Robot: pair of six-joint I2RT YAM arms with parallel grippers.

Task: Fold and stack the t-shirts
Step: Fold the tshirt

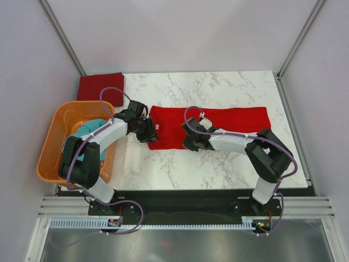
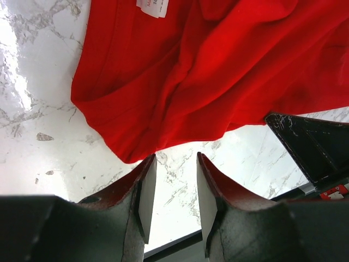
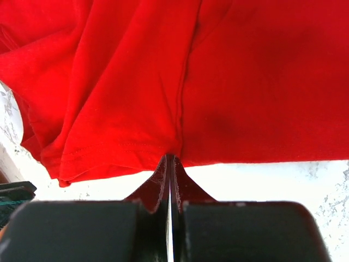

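A bright red t-shirt (image 1: 229,126) lies spread across the middle of the marble table, its white neck label (image 2: 152,6) at the left end. My left gripper (image 1: 150,132) hangs open at that left end; its fingers (image 2: 144,191) have only bare marble between them, and the shirt's near corner (image 2: 131,155) lies just past the tips. My right gripper (image 3: 170,157) is shut on the near hem of the red shirt (image 3: 180,82), left of its middle. A maroon t-shirt (image 1: 101,87) lies folded at the back left. A teal t-shirt (image 1: 87,131) sits in the basket.
An orange plastic basket (image 1: 52,144) stands at the table's left edge, beside the left arm. A black part of the right arm (image 2: 313,147) shows close by in the left wrist view. The table's near edge (image 2: 174,246) runs well clear of the left fingers.
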